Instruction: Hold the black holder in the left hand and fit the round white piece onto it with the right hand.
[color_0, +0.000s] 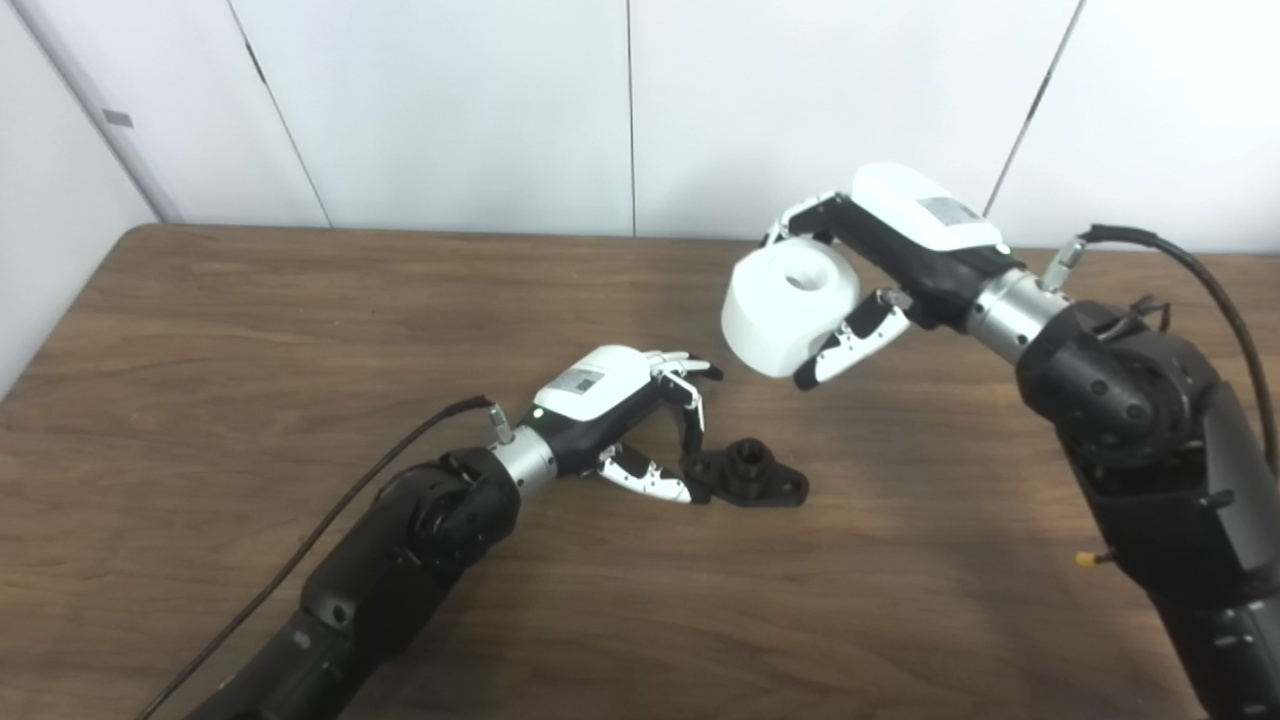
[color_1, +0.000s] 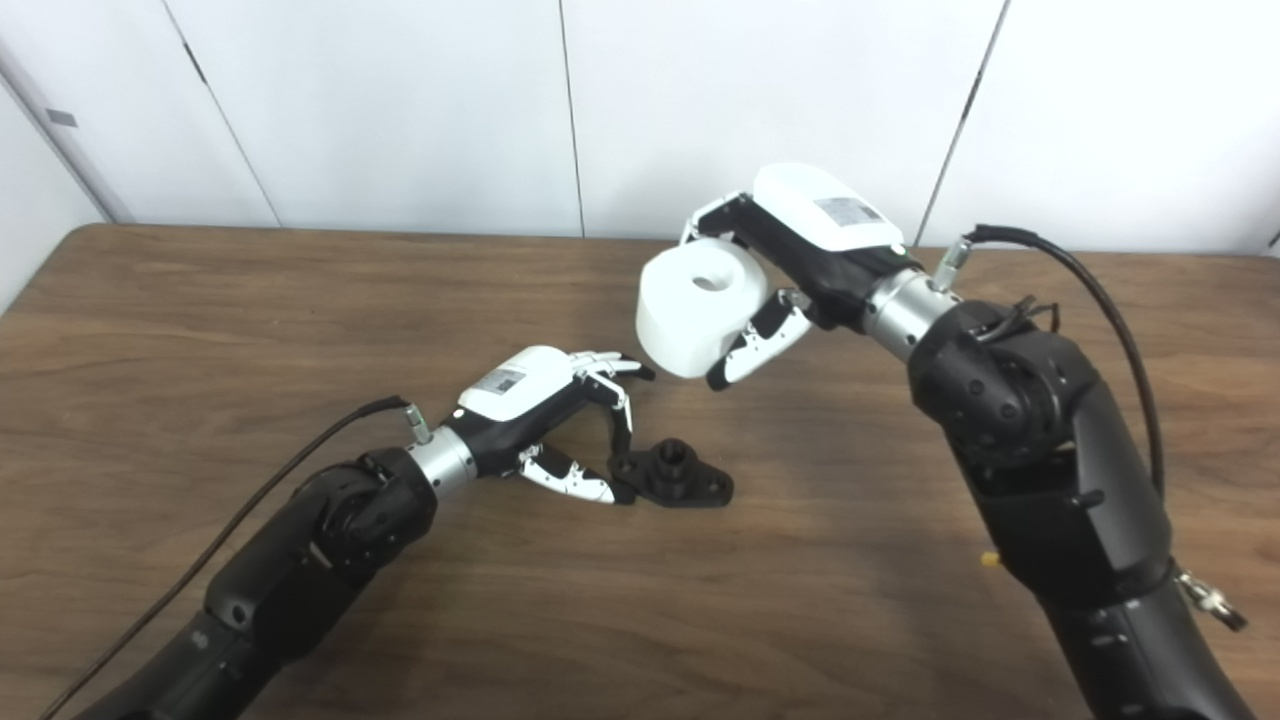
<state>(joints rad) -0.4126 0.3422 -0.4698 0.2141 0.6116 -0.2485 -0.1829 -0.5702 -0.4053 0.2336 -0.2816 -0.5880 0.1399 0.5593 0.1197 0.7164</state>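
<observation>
The black holder (color_0: 748, 472) lies flat on the wooden table (color_0: 250, 380), a short round post standing up from its middle. My left hand (color_0: 625, 415) is at its left end, with thumb and one bent finger pinched on the left lug and the other fingers stretched out above. My right hand (color_0: 880, 270) is raised above the table to the right, shut on the round white piece (color_0: 790, 305). The white piece is a thick cylinder with a hole in its top. It hangs well above and slightly right of the holder.
A white panelled wall (color_0: 630, 110) runs along the table's far edge. A black cable (color_0: 1190, 270) loops over my right forearm, and another trails from my left wrist (color_0: 400, 450) across the table.
</observation>
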